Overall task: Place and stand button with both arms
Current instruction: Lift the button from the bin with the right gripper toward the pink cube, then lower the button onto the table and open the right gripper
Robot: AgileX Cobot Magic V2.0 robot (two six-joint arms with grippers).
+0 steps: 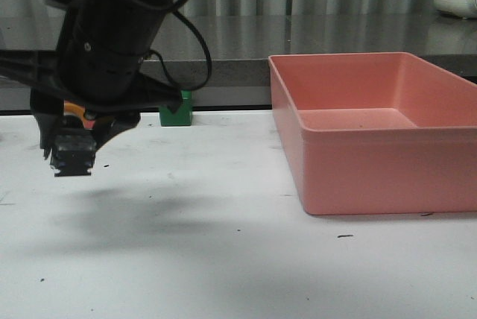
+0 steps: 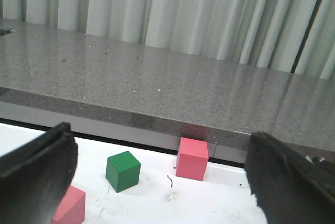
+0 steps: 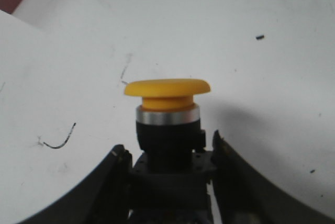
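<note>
Hanging above the white table (image 1: 223,259) at the left of the front view, one black arm (image 1: 112,36) carries the button (image 1: 72,151) in the air; a shadow lies on the tabletop beneath it. Which arm this is cannot be read from the front view alone, but the right wrist view shows the right gripper (image 3: 170,174) clamped on the button (image 3: 167,114): its two fingers (image 3: 112,182) press the black body from either side, while the yellow mushroom cap and the silver collar under it stick out beyond the fingertips, over bare white tabletop (image 3: 235,20) marked with small dark specks. The left gripper (image 2: 157,182) stands wide apart with nothing between its fingers (image 2: 36,166); beyond them lie a green cube (image 2: 123,170), a pink cube (image 2: 192,158) near the grey counter's (image 2: 157,88) edge, and another pink cube (image 2: 70,206) partly hidden behind one finger. A green cube (image 1: 176,109) also sits at the table's far edge in the front view, just behind the arm. A pink bin (image 1: 373,155) rests on the table to the right, well apart from the button.
</note>
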